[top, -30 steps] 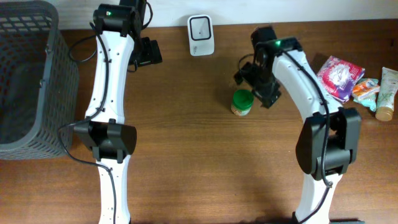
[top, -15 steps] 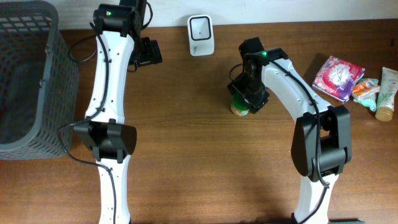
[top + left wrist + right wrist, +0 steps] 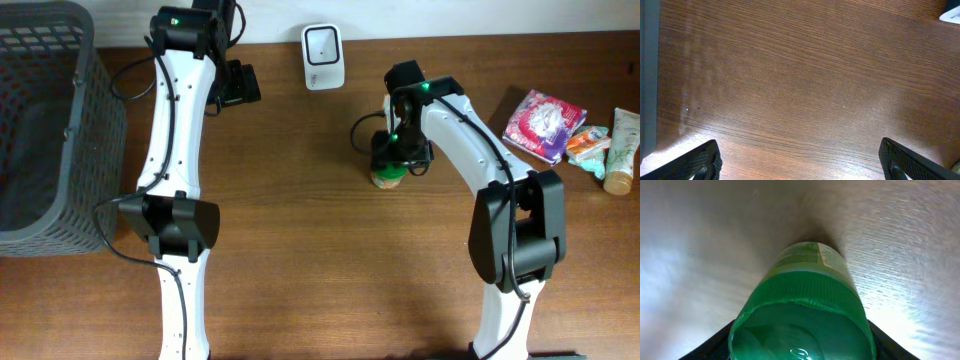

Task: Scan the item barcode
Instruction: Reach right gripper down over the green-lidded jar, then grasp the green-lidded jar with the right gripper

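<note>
Two arms stand over the brown wooden table (image 3: 300, 260), and we take it from the left edge across. At the far left sits a dark grey mesh basket (image 3: 40, 120), its wall running along the table's side. Just to its right the left arm (image 3: 175, 150) stretches toward the back of the table. The left gripper (image 3: 800, 167) hangs spread wide with nothing between its jaws. Its wrist camera shows us only bare wood grain, a black fingertip in each lower corner, a grey strip down the left edge, a bit of something green at the lower right and a sliver of something white at the upper right. Next along, at the back edge, stands the white barcode scanner (image 3: 324, 43), facing up. Forward of it and to the right, well apart from it, we find the task's item, a small jar (image 3: 388, 178) upright on the wood. In the right wrist view we see its green cap (image 3: 800, 325) from above and a pale yellow-green label (image 3: 805, 257) below, the print too blurred to read. The right gripper (image 3: 395, 152) is down over the jar, its dark fingers (image 3: 715, 345) flanking the cap close on both sides. Whether they press on it or stand just clear, we cannot tell. Farther right, near the table's edge, lie a pink packet (image 3: 545, 122), a small orange and teal pouch (image 3: 588, 145) just beside it, and a pale tube (image 3: 622, 150) at the far end.
</note>
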Action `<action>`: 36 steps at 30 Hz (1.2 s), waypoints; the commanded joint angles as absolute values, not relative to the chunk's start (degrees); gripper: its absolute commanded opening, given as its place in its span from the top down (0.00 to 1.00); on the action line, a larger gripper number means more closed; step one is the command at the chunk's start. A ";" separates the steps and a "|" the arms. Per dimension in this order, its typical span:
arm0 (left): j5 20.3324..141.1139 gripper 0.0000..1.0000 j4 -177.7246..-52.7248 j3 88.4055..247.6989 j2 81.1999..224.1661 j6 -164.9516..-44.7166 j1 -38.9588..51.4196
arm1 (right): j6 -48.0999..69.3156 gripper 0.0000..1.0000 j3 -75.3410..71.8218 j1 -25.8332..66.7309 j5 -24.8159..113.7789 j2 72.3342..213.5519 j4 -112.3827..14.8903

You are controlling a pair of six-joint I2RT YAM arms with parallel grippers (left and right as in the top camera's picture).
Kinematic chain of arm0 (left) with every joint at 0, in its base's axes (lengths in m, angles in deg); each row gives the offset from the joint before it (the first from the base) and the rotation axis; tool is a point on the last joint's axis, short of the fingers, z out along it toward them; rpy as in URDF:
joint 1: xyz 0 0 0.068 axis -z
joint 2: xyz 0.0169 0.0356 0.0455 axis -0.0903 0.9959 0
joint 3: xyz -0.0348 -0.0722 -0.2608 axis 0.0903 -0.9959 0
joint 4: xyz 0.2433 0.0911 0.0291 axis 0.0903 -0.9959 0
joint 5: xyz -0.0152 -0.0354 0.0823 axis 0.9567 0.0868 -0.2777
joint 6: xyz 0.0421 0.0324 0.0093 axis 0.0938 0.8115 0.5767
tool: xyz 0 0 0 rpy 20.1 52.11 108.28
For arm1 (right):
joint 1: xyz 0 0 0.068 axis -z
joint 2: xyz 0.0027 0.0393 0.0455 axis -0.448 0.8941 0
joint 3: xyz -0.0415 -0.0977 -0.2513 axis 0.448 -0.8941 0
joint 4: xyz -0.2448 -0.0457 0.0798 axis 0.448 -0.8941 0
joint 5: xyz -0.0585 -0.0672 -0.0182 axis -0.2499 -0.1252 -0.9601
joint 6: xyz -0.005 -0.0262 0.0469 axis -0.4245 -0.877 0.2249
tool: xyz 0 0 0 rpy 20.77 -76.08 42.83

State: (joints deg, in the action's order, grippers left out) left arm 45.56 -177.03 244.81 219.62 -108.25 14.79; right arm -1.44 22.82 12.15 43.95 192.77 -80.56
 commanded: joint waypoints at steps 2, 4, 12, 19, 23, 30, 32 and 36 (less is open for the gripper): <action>45.16 0.01 -176.89 244.64 219.86 -107.36 14.74 | -21.81 0.16 22.95 11.96 34.29 192.44 -82.66; 45.16 0.01 -176.89 244.64 219.86 -107.36 14.74 | -10.96 0.08 23.87 12.00 34.26 192.44 -82.68; 45.16 0.01 -176.92 244.64 219.86 -107.36 14.74 | 45.80 0.01 29.90 12.04 40.73 191.80 -88.86; 45.14 0.01 -176.89 244.64 219.86 -107.36 14.74 | 64.51 0.01 28.85 11.94 36.82 191.80 -86.85; 45.16 0.01 -176.89 244.64 219.86 -107.36 14.74 | 68.38 0.01 23.32 12.00 35.90 191.80 -83.92; 45.16 0.01 -176.89 244.64 219.86 -107.36 14.74 | 67.72 0.26 20.79 11.83 37.30 191.80 -81.08; 45.16 0.01 -176.89 244.64 219.86 -107.36 14.74 | 63.48 0.30 20.79 11.63 37.39 191.80 -81.06; 45.16 0.01 -176.89 244.64 219.86 -107.36 14.74 | 29.82 0.30 23.10 12.04 37.54 191.78 -80.10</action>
